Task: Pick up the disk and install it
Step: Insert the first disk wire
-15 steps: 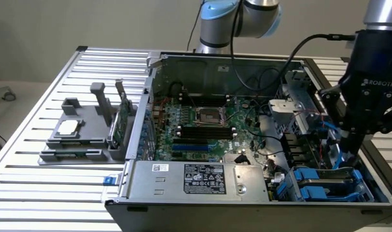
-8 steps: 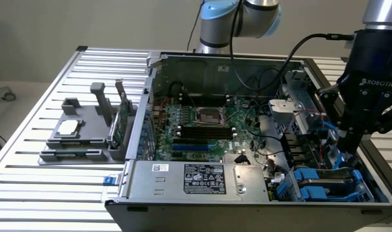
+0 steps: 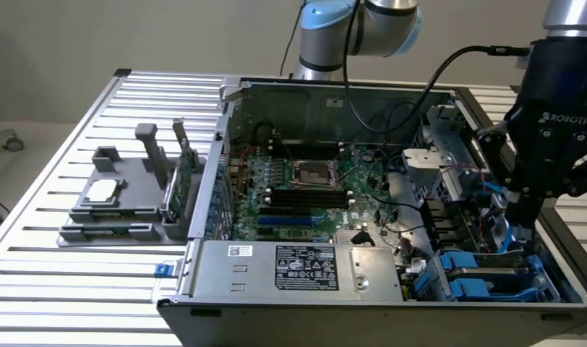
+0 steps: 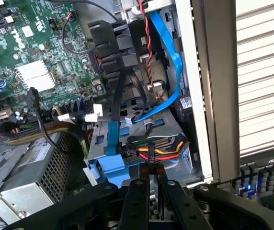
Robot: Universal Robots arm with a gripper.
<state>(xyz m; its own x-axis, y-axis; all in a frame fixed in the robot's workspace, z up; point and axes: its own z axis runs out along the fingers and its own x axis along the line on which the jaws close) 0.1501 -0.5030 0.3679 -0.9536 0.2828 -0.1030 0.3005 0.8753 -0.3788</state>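
- One slatted tabletop (image 3: pixel 53 303) carries it all: a grey fixture (image 3: pixel 110 217) on the exterior view's left and an open case (image 3: pixel 351 322) in the middle.
- Inside the case, the board (image 3: pixel 303 188) lies flat, with the supply (image 3: pixel 303 271) along the near wall.
- On the exterior view's right, the gripper (image 3: pixel 520 228) reaches down into the drive bay in the near corner.
- The disk (image 3: pixel 486 269) sits in that bay, its blue carrier (image 4: pixel 112 165) showing in the wrist view just beyond the gripper (image 4: pixel 154 184).
- Cables cross the bay. A blue ribbon (image 4: pixel 170 72) loops down from above, and a yellow, red and black lead (image 4: pixel 151 153) lies right over the end of the disk.
- The fingers (image 4: pixel 137 201) are drawn narrow, almost together, with a thin gap between them. They seem to grip something, and the lead crowds that gap, but a pinch on the carrier's edge cannot be ruled out.
- Judged from this, the step in hand is seating the disk.
  - To do it well, keep the wrist square to the bay so the carrier runs straight along its rails.
  - Bear on the blue frame rather than the metal face.
  - Keep the tips off the lead and the ribbon.
  - Press slowly and evenly. A tilted push could jam one side.
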